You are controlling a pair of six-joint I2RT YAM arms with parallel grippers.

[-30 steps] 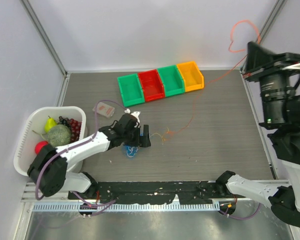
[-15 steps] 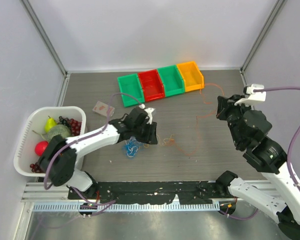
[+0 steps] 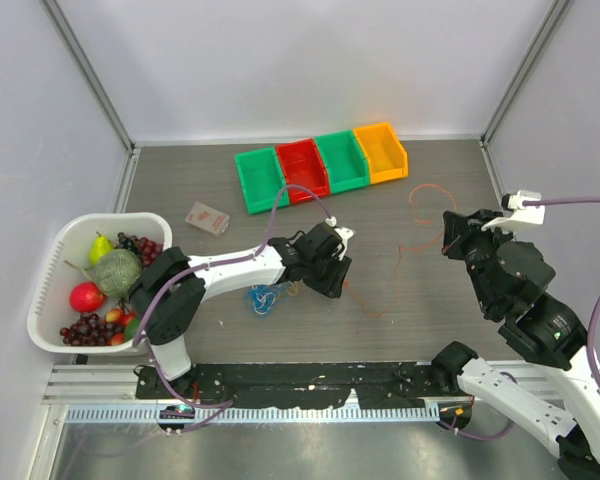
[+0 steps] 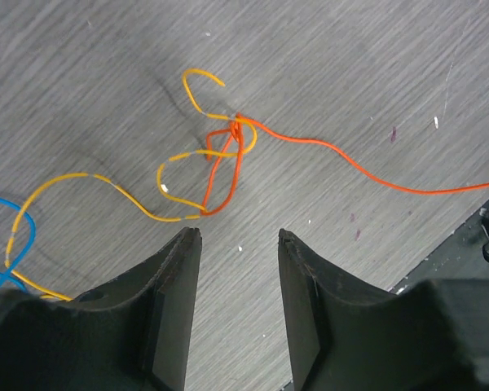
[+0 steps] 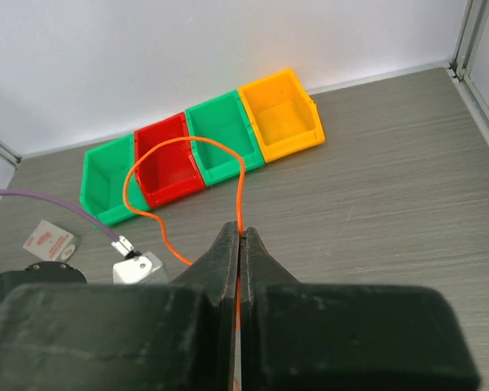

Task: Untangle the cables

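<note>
The cables lie mid-table. A blue cable (image 3: 265,298) is coiled left of my left gripper (image 3: 328,283). In the left wrist view the left gripper (image 4: 240,234) stands open and holds nothing. Just beyond its fingertips lies a small knot (image 4: 236,130) where the yellow cable (image 4: 90,176) and the orange cable (image 4: 350,167) cross. The blue cable (image 4: 24,236) shows at the left edge. My right gripper (image 5: 241,230) is shut on the orange cable (image 5: 187,140), which loops up out of the tips. From above, the right gripper (image 3: 448,236) hovers at the right, with the orange cable (image 3: 425,190) arcing beside it. A whitish-pink cable shows in the blue coil.
Four small bins, green (image 3: 259,178), red (image 3: 301,169), green (image 3: 341,161) and orange (image 3: 380,152), stand in a row at the back. A white basket (image 3: 50,290) of fruit sits at the left edge. A small packet (image 3: 207,217) lies near it. The black base rail (image 3: 310,380) runs along the front.
My left gripper has moved right, past the blue coil to the knot, and its jaws have narrowed. My right arm came down from high at the back right, bringing the orange cable lower.
</note>
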